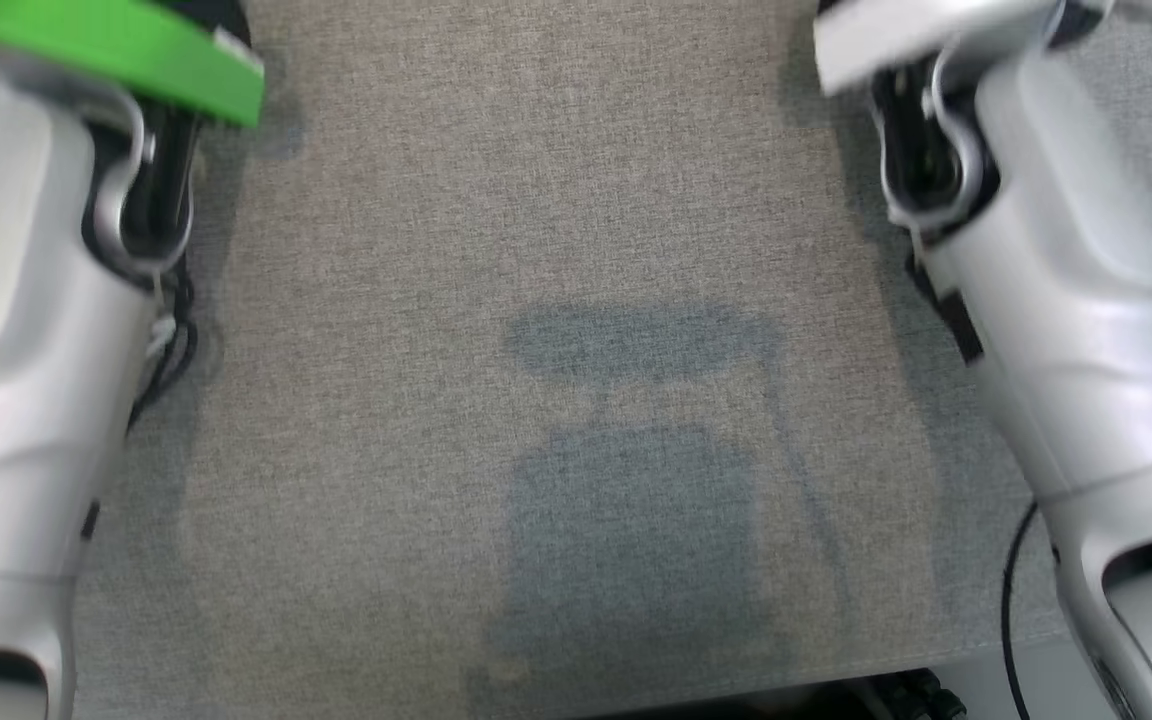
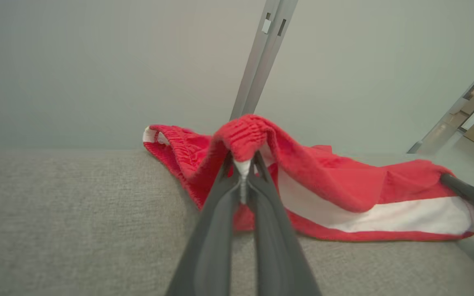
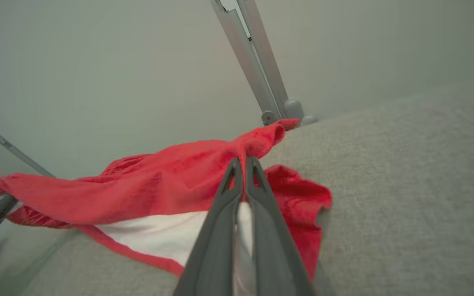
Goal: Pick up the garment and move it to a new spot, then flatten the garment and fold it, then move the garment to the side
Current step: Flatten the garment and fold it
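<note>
The left jaws and right jaws each clamp an edge of the red garment — stretched between them, sagging onto the bench near its far edge. Likely flattening — next, pull it taut and lower it evenly.

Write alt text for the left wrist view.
The left gripper is shut on the elastic waistband of a red garment with a white panel, over a grey fabric surface. The right gripper pinches its far end.
</note>
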